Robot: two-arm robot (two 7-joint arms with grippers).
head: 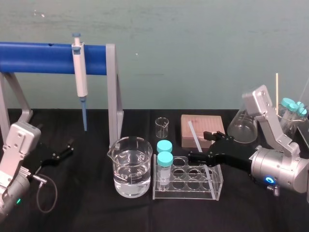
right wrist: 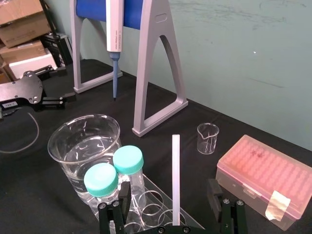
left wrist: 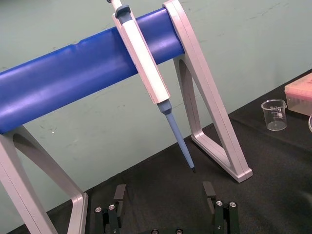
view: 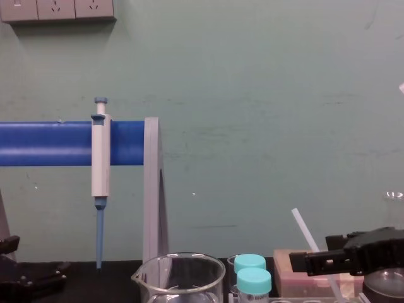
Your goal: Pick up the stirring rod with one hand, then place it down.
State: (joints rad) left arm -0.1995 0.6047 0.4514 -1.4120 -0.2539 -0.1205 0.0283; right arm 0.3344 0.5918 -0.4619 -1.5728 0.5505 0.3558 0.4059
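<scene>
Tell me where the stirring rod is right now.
Head view, right side: the stirring rod leans between the open fingers of the right gripper, above the tube rack, in front of the pink tip box.

The right hand [head: 208, 146] hangs over the rack [head: 188, 186], its fingers spread on either side of the rod [head: 194, 137], which leans in the gap and touches neither. Obstacles crowd it: two capped tubes [head: 164, 160] at the rack's left end, the beaker [head: 131, 169] just beyond them, the tip box [head: 203, 126] right behind and the flask [head: 241, 128] to the right. The counter [head: 87, 208] lies bare between the beaker and the left hand [head: 67, 149], and along the front edge. The stand [head: 114, 92] and pipette [head: 79, 72] block the back left.
</scene>
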